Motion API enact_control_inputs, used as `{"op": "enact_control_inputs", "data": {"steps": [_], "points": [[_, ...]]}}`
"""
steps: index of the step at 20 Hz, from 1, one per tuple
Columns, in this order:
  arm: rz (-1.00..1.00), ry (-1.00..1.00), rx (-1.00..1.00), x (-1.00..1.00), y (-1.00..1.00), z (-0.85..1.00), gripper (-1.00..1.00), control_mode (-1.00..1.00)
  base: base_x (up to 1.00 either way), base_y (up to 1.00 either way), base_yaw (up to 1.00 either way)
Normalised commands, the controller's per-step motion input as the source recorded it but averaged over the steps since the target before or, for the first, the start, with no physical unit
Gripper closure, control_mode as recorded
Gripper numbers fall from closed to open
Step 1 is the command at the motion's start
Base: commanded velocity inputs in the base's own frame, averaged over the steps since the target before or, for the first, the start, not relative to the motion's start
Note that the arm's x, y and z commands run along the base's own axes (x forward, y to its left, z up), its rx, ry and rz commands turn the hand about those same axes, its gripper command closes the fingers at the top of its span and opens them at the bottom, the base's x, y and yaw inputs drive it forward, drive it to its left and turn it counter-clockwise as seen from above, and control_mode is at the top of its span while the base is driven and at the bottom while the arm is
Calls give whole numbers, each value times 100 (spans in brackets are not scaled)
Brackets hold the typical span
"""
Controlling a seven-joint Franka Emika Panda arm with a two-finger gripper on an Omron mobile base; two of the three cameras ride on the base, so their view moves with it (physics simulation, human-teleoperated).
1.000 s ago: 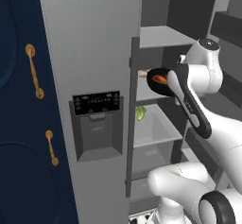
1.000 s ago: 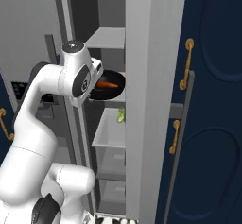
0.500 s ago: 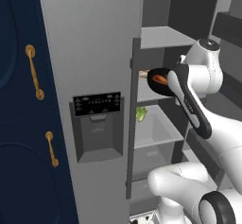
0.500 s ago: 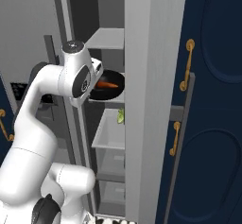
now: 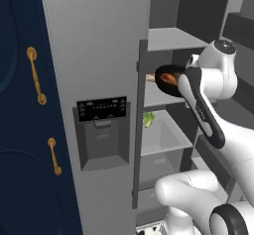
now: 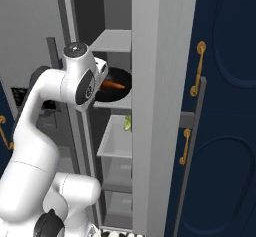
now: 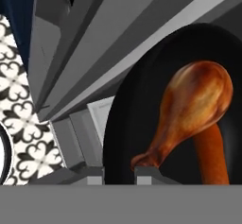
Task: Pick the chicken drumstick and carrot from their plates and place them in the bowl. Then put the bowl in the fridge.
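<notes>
My gripper (image 7: 119, 176) is shut on the rim of the glossy black bowl (image 7: 137, 109). It holds the bowl tilted inside the open fridge (image 5: 94, 55), just above a pale middle shelf (image 5: 154, 96). In the bowl lies the reddish-brown chicken drumstick (image 7: 194, 100), its thin bone end pointing toward my fingertips (image 7: 146, 173). The orange carrot (image 7: 210, 157) lies under and beside it. From the right, the bowl (image 6: 119, 87) with the carrot (image 6: 114, 85) sits between my white arm and the fridge door edge. The plates are out of view.
The grey fridge door (image 6: 160, 106) with its dark dispenser panel (image 5: 101, 130) stands shut close to the bowl. A green vegetable (image 5: 148, 119) lies on the lower shelf. Navy cabinets with brass handles (image 5: 34, 75) flank the fridge. The patterned floor (image 7: 23, 138) is below.
</notes>
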Motion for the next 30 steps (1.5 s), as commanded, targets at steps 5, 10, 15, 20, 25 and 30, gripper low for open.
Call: {"op": "enact_control_inputs", "data": {"steps": [5,10,15,20,25,30], "points": [[9,-35,-1,-7,-1,53,100,-100,0,0,0],[2,-34,-1,0,0,22,100,-100,0,0,0],[0,-6,0,42,-1,56,100,-100,0,0,0],[4,6,0,46,-16,52,100,-100,0,0,0],[1,9,-1,40,-17,22,100,-100,0,0,0],[0,8,-3,62,0,10,100,-100,0,0,0]]}}
